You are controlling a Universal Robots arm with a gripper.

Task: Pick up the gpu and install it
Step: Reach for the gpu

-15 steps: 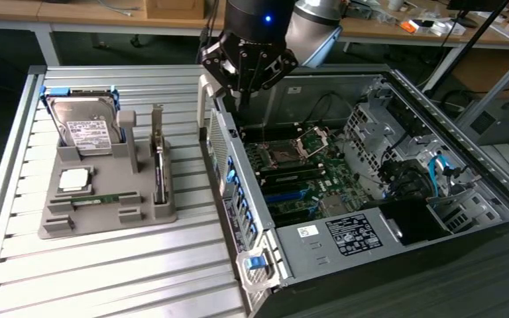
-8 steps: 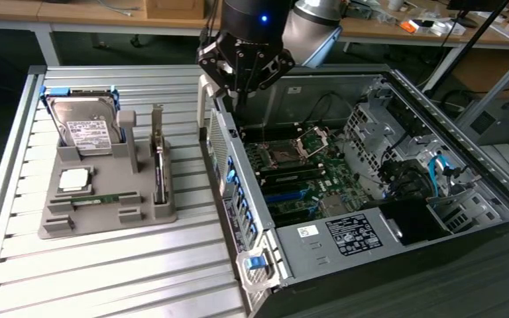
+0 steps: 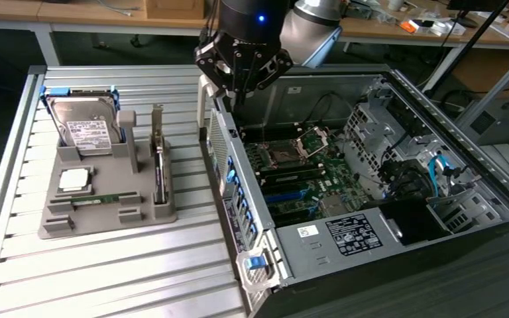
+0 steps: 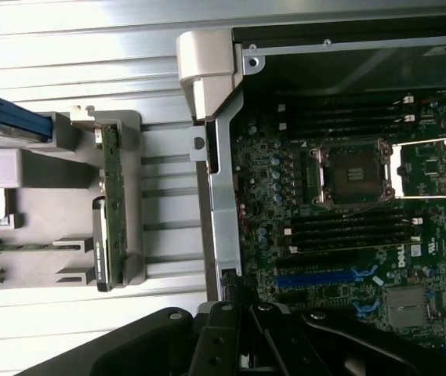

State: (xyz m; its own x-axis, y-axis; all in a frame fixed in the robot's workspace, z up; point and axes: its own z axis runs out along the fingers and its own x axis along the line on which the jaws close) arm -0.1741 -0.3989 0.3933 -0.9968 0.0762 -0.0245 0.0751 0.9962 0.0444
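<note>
Exterior view: gripper (image 3: 239, 98), fingers together and empty, hung above the computer case (image 3: 222, 136) edge; gpu (image 3: 158, 165) stood in the holder (image 3: 104, 213) beside the case, pick-up judged not yet begun.

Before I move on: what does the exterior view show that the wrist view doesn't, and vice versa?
Exterior view: the hard drive's labelled face, upright in the gray holder, and the power supply. Wrist view: a straight-down look along the gpu's top edge. Both: the gpu standing in the holder, the shut, empty gripper over the computer case's wall, the CPU socket.
</note>
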